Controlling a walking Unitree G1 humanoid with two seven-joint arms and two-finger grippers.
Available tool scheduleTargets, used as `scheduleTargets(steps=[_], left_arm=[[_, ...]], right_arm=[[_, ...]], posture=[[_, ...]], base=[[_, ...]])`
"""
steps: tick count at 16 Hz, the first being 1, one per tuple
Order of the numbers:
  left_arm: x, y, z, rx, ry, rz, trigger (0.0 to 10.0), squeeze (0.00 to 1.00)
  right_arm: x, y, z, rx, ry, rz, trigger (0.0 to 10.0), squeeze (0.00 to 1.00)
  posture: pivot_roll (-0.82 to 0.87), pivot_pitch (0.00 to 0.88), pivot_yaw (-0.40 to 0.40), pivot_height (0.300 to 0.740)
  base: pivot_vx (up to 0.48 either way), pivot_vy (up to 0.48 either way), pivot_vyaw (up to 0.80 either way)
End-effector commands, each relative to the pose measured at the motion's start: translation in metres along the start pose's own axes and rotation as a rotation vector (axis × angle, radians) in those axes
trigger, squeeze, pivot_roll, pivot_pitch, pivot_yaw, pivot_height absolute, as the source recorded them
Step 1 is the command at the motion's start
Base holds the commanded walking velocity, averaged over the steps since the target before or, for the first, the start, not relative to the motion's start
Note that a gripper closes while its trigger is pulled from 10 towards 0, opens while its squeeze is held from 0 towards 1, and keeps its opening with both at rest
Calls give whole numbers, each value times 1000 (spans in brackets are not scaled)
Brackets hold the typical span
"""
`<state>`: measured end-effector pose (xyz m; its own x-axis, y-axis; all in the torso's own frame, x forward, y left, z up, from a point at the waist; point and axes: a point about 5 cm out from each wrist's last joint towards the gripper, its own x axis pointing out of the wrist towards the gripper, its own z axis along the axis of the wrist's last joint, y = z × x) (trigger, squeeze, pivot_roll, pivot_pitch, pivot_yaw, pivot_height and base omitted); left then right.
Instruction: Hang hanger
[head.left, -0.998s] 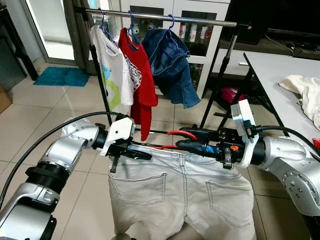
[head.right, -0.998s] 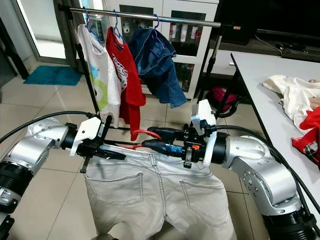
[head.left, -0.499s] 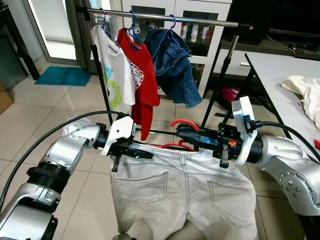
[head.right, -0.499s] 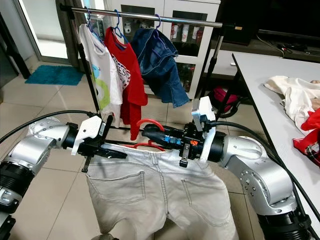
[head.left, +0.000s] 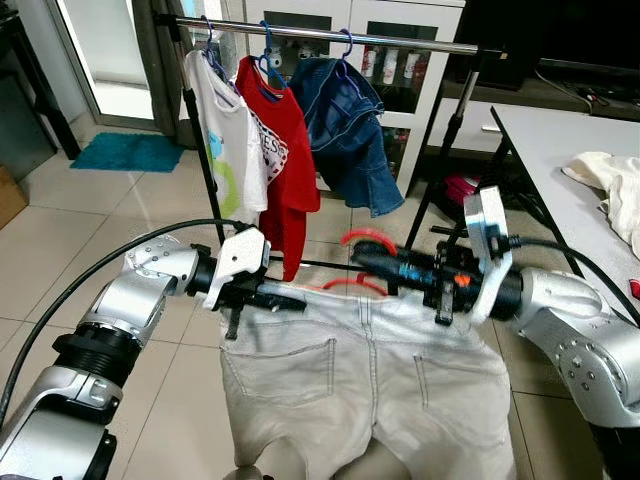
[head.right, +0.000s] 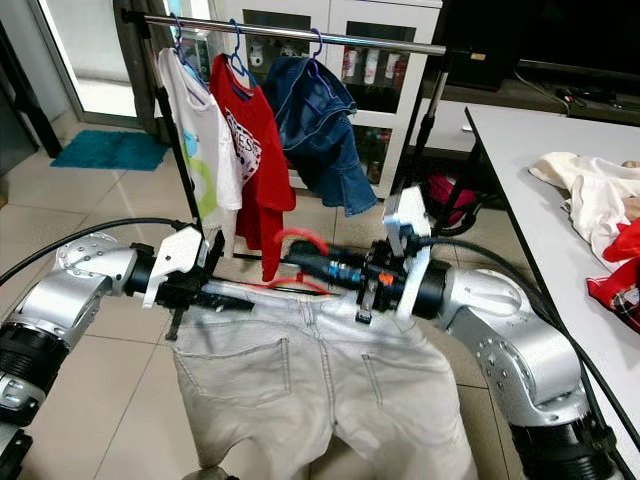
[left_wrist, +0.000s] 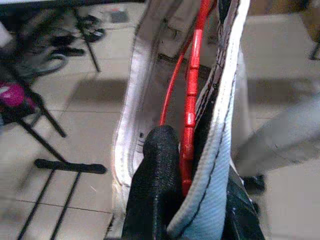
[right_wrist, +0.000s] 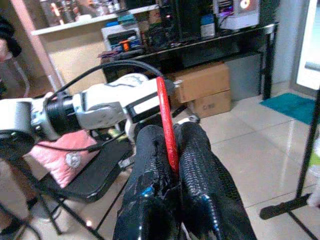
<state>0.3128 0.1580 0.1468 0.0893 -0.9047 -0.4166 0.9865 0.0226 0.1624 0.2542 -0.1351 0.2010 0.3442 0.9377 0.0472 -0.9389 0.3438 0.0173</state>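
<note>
Red hanger (head.left: 352, 283) threaded through grey jeans (head.left: 365, 385), held below the clothes rail (head.left: 330, 35); right gripper (head.left: 360, 262) clamped on its hook, left gripper (head.left: 292, 303) pinching hanger end and waistband

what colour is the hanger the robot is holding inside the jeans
Red. The hanger shows best in the left wrist view, running inside the pale grey jeans waistband.

Glossy red plastic hanger (head.right: 300, 240); pale denim jeans (head.right: 320, 390); shiny metal rail (head.right: 300, 33).

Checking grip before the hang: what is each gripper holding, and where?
Right gripper pinches the red hanger at its hook; left gripper clamps the grey jeans waistband with the hanger's bar.
</note>
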Motion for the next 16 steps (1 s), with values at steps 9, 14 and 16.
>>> scheduleTargets(steps=[9,14,16], left_arm=[[-12,14,28,64,-174,76,10000,1000],[-7,12,34,154,-145,48,10000,0],[-4,10,34,208,-129,59,10000,0]], right_arm=[[-3,-15,0,-60,14,-139,0,0],[3,-17,-2,-114,39,-187,0,0],[1,-20,-4,-132,55,-219,0,0]], posture=[[-100,0,-42,740],[-100,0,-40,740],[-101,0,-40,740]], base=[[0,0,0],[0,0,0],[0,0,0]])
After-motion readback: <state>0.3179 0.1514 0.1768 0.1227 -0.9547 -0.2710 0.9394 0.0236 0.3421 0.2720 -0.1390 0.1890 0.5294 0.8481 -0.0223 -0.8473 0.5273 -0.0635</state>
